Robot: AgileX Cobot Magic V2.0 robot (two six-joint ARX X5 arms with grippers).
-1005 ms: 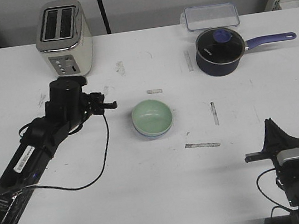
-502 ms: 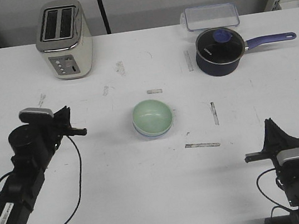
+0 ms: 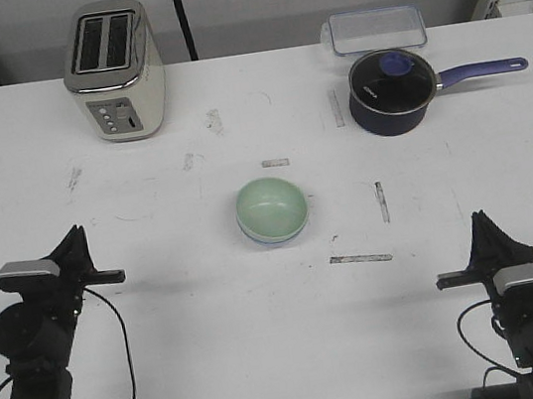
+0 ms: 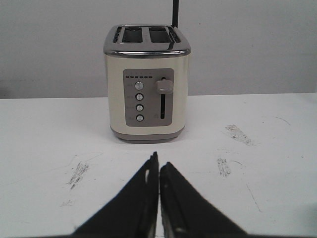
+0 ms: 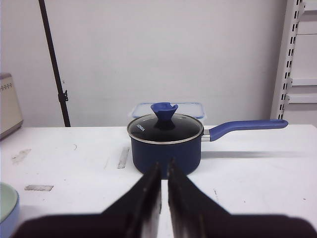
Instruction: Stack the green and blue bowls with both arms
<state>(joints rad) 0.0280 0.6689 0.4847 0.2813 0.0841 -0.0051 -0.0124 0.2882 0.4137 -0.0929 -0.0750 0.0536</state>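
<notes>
Front view shows the green bowl [image 3: 272, 209] nested in the blue bowl [image 3: 271, 240] mid-counter [image 3: 214, 318]. Both look light, rigid and slick; grip by the rim. Left hand [image 3: 72, 257] and right hand [image 3: 490, 239] are far apart, empty.

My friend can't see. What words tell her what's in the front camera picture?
A green bowl sits nested in a blue bowl mid-table. The left gripper and right gripper sit at the near corners, holding nothing. At the back are a toaster, a saucepan and a clear box.
</notes>
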